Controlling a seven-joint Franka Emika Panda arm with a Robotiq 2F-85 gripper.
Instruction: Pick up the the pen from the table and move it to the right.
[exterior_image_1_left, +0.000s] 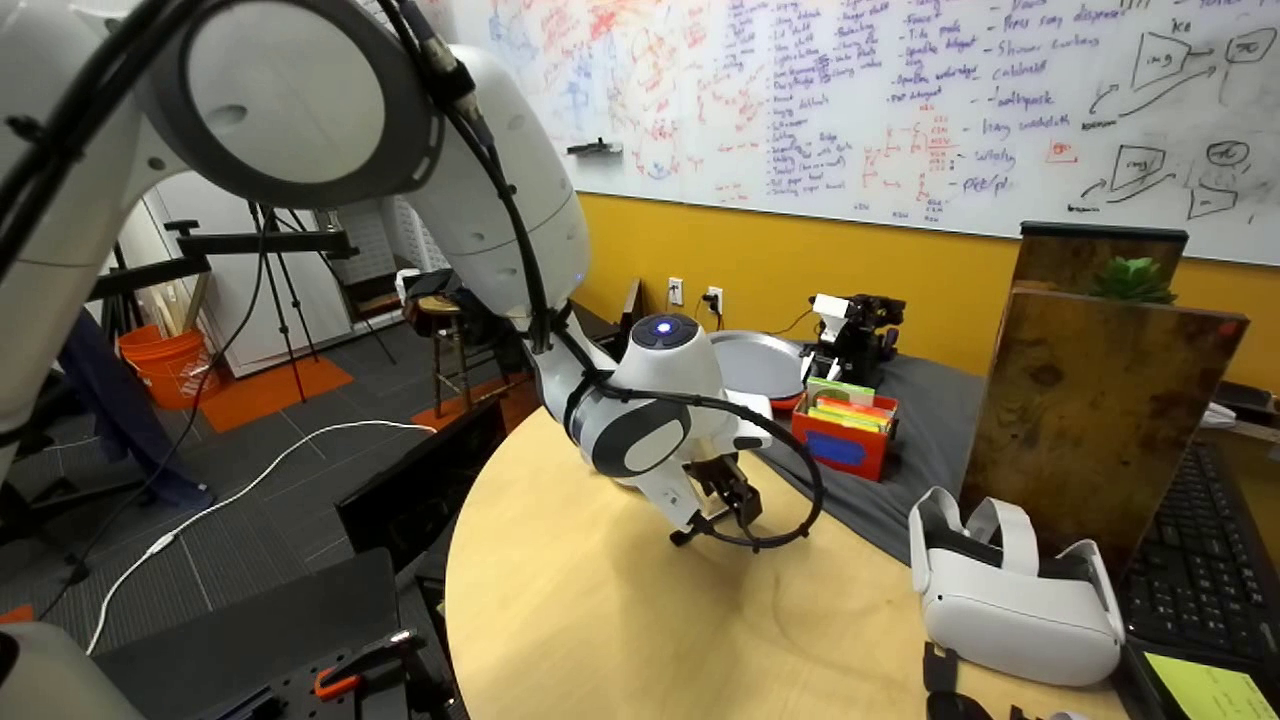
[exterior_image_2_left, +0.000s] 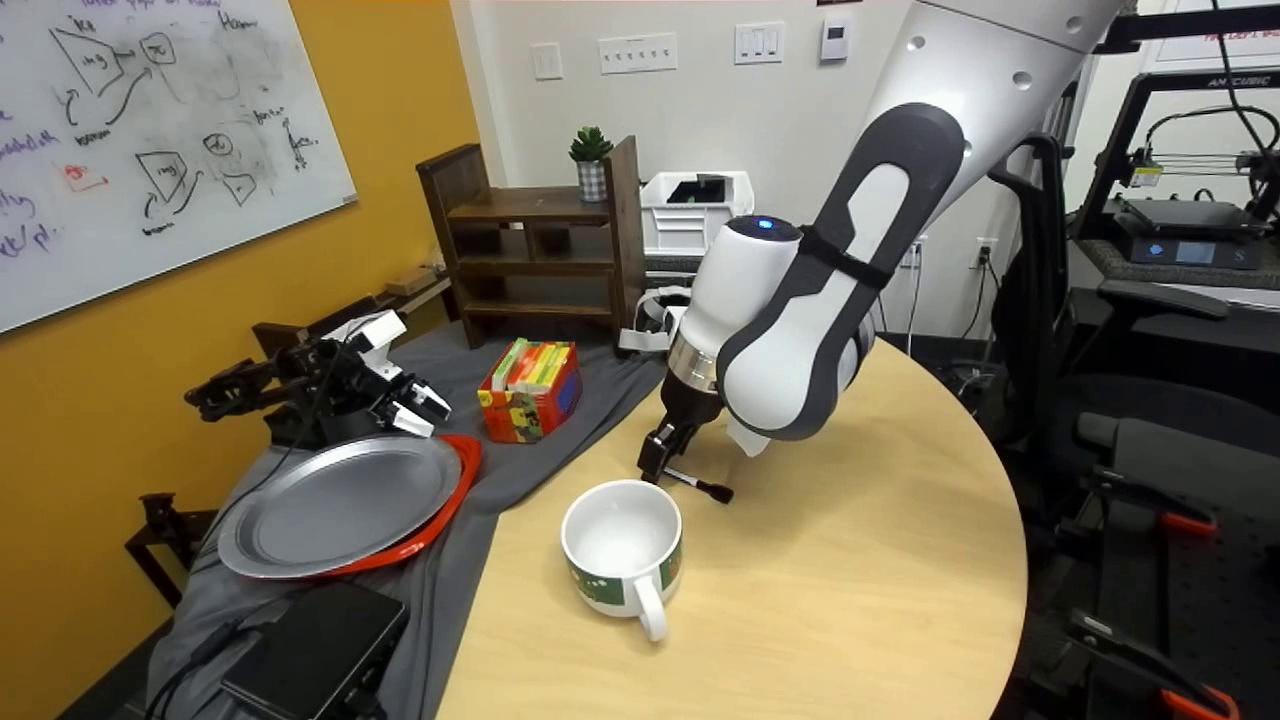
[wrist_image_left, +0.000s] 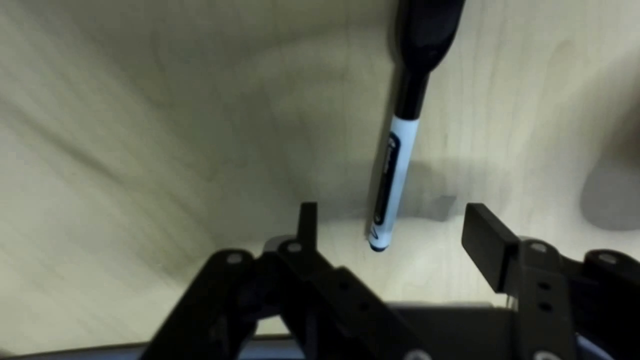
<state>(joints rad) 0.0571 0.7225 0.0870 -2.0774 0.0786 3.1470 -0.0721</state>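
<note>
The pen (wrist_image_left: 399, 150) is a thin marker with a white barrel and a wide black end. It lies on the pale wooden table (wrist_image_left: 175, 165) in the wrist view, and it also shows in an exterior view (exterior_image_2_left: 692, 481). My gripper (wrist_image_left: 391, 227) is open and empty. Its fingertips stand on either side of the pen's white tip end, apart from it. The gripper (exterior_image_2_left: 655, 462) points down close over the table (exterior_image_2_left: 850, 560) in an exterior view. The gripper (exterior_image_1_left: 715, 515) also shows low over the table (exterior_image_1_left: 560, 560), where I cannot make out the pen.
A white and green cup (exterior_image_2_left: 620, 550) stands near the gripper. A grey-covered desk (exterior_image_2_left: 450, 520) adjoins the table, with a grey round tray (exterior_image_2_left: 340, 505) and a red box (exterior_image_2_left: 530, 392). A white headset (exterior_image_1_left: 1020, 600) sits at the table's edge.
</note>
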